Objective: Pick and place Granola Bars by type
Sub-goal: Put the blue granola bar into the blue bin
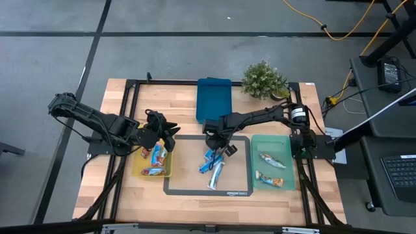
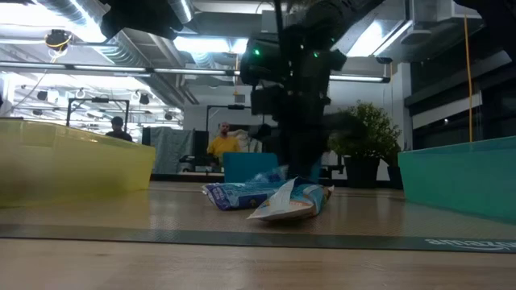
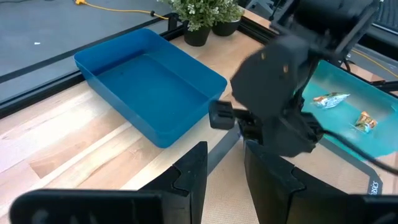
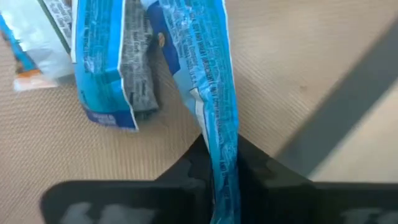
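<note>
Several blue-and-white granola bars (image 1: 214,162) lie in a loose heap on the brown mat (image 1: 195,185); the low view shows the heap (image 2: 266,197) resting flat. My right gripper (image 1: 218,144) reaches from the table's right side over the heap and is shut on one blue-and-white bar (image 4: 214,106). Another blue bar (image 4: 99,62) lies beside it. Blue-and-orange bars (image 1: 154,156) lie in the yellow tray (image 1: 138,170). One orange-brown bar and one silver-blue bar lie in the teal tray (image 1: 255,162). My left gripper (image 1: 170,133) hovers open and empty over the yellow tray's far right corner. My right gripper pinches the blue-and-white bar between its two fingers at one end of the wrapper (image 4: 222,168), which stands on edge in the gap. The fingers (image 4: 186,177) come from above, pointing down. The bar's other end reaches toward the heap; whether it rests on the mat, I cannot tell.
An empty blue tray (image 1: 213,97) sits at the far edge, with a potted plant (image 1: 263,79) to its right. The right arm's gripper (image 3: 280,106) stands close in front of my left gripper (image 3: 225,180). People show in the room beyond the table.
</note>
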Action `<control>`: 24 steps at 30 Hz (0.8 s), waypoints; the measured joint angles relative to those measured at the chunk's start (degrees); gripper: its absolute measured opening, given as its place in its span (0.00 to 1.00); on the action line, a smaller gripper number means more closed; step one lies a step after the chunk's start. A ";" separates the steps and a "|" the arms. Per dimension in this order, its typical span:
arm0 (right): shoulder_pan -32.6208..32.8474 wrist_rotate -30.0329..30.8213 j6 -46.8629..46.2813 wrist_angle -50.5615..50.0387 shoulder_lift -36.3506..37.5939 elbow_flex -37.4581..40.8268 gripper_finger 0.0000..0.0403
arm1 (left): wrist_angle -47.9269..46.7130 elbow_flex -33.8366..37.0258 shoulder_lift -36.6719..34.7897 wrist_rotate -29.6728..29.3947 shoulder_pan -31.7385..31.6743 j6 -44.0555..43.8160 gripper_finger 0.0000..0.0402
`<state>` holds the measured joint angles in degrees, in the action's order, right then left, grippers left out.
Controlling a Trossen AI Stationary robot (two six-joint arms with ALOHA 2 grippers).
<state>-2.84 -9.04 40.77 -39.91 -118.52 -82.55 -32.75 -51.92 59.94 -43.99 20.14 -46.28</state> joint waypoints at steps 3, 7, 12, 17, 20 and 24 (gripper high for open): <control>-0.10 0.70 0.20 -4.69 0.00 -4.51 0.08 | 0.00 0.00 0.00 0.01 0.01 0.02 0.24; -0.29 5.01 -0.37 -12.63 0.00 -12.19 0.13 | -0.02 0.00 0.00 0.07 0.00 0.07 0.24; -2.41 5.45 -7.64 -23.49 0.60 -21.65 0.14 | -0.01 0.00 0.00 0.69 0.02 0.08 0.24; -4.95 2.73 -13.27 -29.56 5.52 -24.52 0.08 | -0.02 0.00 0.00 2.06 0.02 0.48 0.24; -6.22 1.46 -15.52 -30.93 10.85 -23.15 0.08 | -0.17 0.00 0.00 2.11 0.02 0.55 0.24; -6.83 1.50 -18.13 -30.28 18.34 -20.03 0.12 | -0.22 0.00 0.00 2.10 0.02 1.59 0.24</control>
<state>-9.67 -7.53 22.64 -70.19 -100.18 -102.58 -32.98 -51.92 59.94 -41.89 20.16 -44.69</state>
